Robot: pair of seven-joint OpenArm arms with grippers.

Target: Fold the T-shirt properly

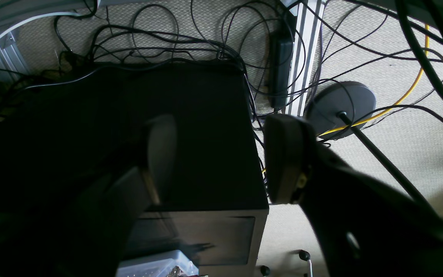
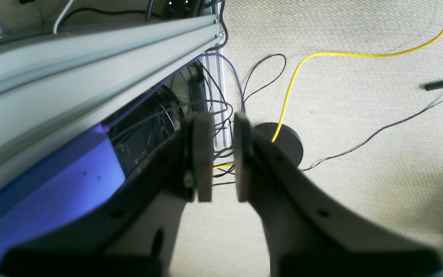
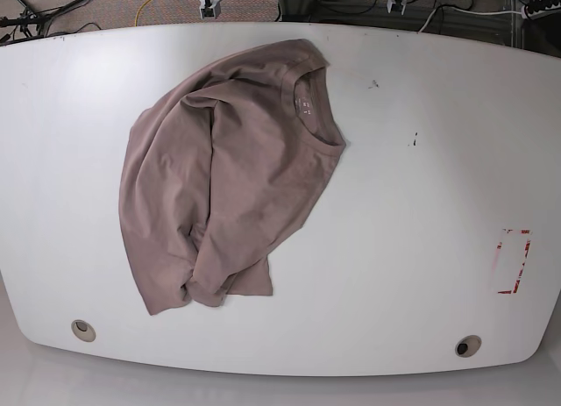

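The T-shirt (image 3: 228, 178) lies crumpled on the left half of the white table (image 3: 421, 248) in the base view, a mauve-brown heap with folds. Its ribbed collar (image 3: 311, 99) points to the right. Neither arm shows in the base view. The left wrist view looks down at the floor, and my left gripper (image 1: 223, 157) stands part open there with nothing between its fingers. In the right wrist view my right gripper (image 2: 221, 157) hangs beside the table's edge over carpet. Its jaws are a narrow gap apart and hold nothing.
A red-outlined mark (image 3: 513, 261) sits near the table's right edge, and two round holes (image 3: 83, 330) lie along its front. Below on the floor are a black box (image 1: 190, 134), tangled cables, a yellow cable (image 2: 290, 84), a round stand base (image 1: 340, 104) and an aluminium rail (image 2: 90, 57).
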